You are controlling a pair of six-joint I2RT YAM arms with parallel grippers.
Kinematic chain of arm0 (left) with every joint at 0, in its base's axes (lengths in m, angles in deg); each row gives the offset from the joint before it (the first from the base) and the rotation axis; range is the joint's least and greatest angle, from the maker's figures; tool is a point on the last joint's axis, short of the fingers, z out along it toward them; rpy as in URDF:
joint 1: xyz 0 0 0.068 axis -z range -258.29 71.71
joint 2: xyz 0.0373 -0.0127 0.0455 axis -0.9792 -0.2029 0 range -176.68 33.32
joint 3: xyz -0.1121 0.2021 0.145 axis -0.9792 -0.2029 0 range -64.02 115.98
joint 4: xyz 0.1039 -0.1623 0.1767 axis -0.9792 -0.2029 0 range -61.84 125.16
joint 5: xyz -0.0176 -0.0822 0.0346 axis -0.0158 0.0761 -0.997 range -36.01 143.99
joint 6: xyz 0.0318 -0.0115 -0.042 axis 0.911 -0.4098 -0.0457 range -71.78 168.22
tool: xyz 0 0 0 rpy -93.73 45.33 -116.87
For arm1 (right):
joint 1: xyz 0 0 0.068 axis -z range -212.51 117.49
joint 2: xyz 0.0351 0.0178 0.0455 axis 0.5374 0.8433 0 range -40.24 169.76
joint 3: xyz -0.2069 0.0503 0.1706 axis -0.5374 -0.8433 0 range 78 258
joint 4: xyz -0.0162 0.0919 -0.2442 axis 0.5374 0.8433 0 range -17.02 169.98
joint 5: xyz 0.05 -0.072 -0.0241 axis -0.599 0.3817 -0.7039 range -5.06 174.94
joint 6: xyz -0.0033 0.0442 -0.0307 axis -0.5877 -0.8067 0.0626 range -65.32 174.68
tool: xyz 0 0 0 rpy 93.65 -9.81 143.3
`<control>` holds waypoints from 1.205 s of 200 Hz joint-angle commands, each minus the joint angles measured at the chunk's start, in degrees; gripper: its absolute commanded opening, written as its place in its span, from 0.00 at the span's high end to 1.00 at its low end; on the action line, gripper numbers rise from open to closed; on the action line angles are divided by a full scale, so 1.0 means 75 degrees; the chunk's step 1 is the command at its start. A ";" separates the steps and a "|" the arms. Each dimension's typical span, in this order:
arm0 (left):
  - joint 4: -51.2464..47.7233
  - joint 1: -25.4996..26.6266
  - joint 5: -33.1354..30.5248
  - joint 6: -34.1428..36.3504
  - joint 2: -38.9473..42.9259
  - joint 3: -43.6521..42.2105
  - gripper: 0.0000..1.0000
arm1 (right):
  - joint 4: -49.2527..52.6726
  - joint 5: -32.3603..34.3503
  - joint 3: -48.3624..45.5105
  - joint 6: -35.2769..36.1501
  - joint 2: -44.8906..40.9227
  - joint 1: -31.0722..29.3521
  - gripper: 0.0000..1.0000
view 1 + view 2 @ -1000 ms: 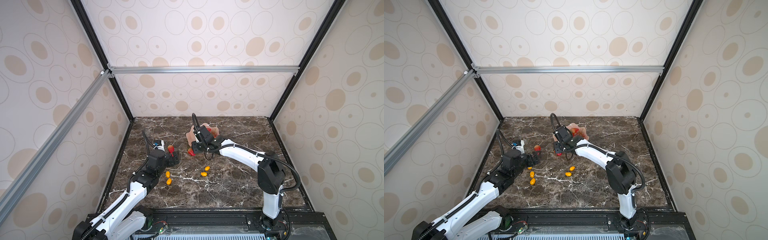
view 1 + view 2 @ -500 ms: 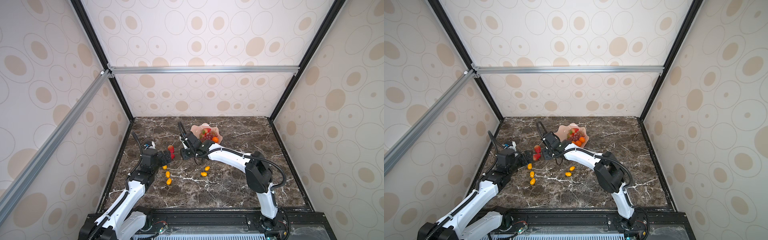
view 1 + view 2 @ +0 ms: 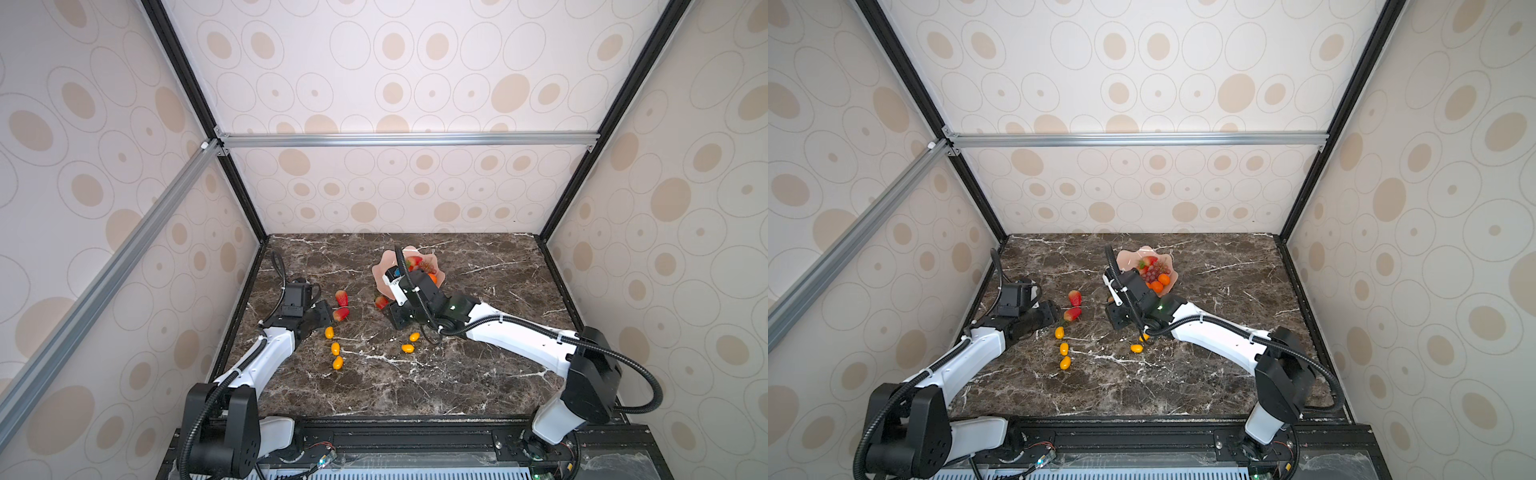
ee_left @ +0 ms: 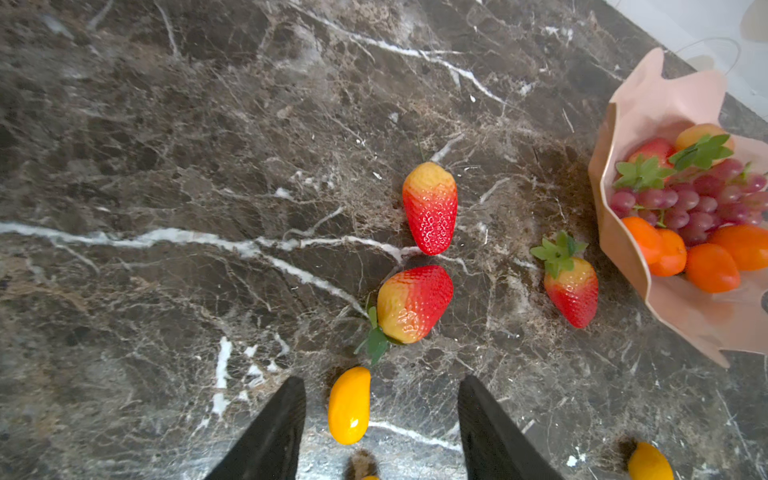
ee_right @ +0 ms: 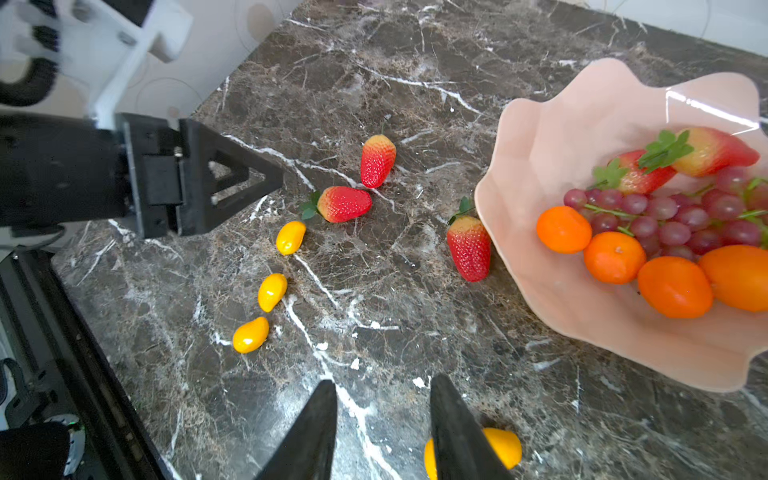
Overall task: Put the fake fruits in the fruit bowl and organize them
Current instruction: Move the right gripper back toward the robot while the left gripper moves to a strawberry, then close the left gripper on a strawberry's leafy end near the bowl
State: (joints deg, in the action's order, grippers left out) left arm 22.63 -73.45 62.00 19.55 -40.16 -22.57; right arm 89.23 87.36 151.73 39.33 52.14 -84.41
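The left gripper [image 4: 381,380] is released and empty; in its wrist view an oval yellow fruit [image 4: 349,405] lies on the marble table [image 4: 166,166] between its fingers, touching neither. The right gripper [image 5: 383,380] is also parted, grasping nothing. The pink fruit bowl [image 5: 540,137] holds a grape bunch [image 5: 673,220], tangerines [image 5: 614,257] and strawberries [image 5: 640,174].

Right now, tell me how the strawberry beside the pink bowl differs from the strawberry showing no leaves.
The strawberry beside the bowl shows a green leafy cap; the leafless strawberry shows none. The strawberry beside the bowl lies by the fruit bowl's rim; the leafless strawberry lies farther out on the marble. Both are red fading to yellow, lying outside the bowl.
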 commanded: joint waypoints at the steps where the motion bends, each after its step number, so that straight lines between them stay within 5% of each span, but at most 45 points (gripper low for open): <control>1: -0.0656 -0.0094 0.0349 0.0888 -0.0451 0.0626 0.39 | 0.0008 0.0205 -0.0382 0.0533 -0.0445 0.0013 0.58; 105: -0.2133 -0.0093 0.0809 0.3005 -0.2168 0.1867 0.32 | -0.1003 -0.0063 -0.2334 0.1239 -0.2737 0.0151 0.45; 241: -0.2402 -0.0050 0.1454 0.3570 -0.3506 0.2637 0.31 | -0.0997 -0.0362 -0.2621 0.1075 -0.2577 0.0166 0.44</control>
State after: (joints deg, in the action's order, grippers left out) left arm 5.97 -73.72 71.73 43.62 -65.18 -5.56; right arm 82.63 85.76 132.39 47.50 32.12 -83.38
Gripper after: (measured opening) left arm 0.701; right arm 0.556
